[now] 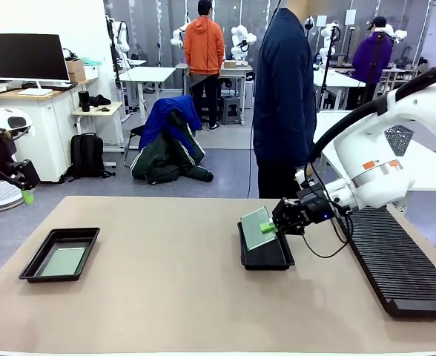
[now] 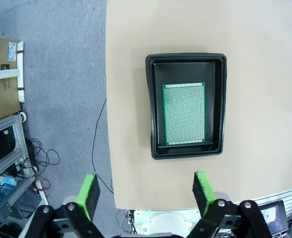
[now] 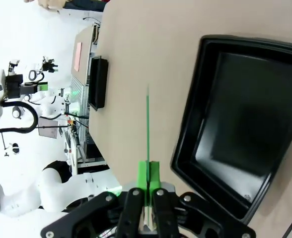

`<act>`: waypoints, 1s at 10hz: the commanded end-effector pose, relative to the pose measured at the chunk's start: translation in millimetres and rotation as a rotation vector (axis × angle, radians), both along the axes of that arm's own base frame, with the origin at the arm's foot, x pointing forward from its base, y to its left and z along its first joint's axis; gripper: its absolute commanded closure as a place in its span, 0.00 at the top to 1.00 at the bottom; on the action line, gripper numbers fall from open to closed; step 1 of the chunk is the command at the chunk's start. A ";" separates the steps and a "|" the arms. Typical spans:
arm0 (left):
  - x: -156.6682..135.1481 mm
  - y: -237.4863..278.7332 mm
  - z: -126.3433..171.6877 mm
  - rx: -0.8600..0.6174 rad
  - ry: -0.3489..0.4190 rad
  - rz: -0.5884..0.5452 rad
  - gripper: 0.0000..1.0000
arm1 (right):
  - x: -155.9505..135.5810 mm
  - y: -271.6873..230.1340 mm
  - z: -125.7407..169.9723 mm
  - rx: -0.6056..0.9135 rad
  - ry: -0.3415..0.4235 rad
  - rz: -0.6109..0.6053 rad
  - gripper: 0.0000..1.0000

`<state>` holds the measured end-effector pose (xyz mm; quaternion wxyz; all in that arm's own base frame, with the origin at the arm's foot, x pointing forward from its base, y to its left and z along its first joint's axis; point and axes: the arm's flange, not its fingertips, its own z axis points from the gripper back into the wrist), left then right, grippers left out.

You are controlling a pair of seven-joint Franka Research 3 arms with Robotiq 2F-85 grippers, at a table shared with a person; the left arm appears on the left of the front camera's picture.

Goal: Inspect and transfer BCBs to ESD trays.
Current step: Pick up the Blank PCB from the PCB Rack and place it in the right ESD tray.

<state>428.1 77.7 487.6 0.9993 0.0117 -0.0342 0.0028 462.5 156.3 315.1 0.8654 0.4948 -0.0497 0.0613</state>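
Gripping a BCB [image 1: 257, 227] by its edge, the right claw [image 1: 268, 227] is holding the board tilted just above the near ESD tray [image 1: 266, 256], whose floor is lying bare. To set it down well, the board probably needs levelling flat and centring inside that tray's sloped walls before release, so no corner rides on the rim. Well to the left of that tray, the other ESD tray [image 2: 185, 106] is already carrying a second BCB [image 2: 184, 113], with the left claw [image 2: 146, 193] hanging open above it.

Bright, even, sharp; wide-angle wrist distortion
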 end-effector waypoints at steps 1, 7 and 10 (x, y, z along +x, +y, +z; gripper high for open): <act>-1.7 -0.8 -0.6 0.002 -0.003 0.016 1.00 | 2.2 9.0 -11.4 -0.016 -0.004 -0.043 0.03; -1.7 -0.8 -0.6 0.002 -0.003 0.016 1.00 | 11.7 2.4 -47.6 0.013 0.069 -0.101 0.03; -1.7 -0.8 -0.6 0.002 -0.003 0.016 1.00 | 15.8 -5.2 -60.1 0.034 0.093 -0.121 0.03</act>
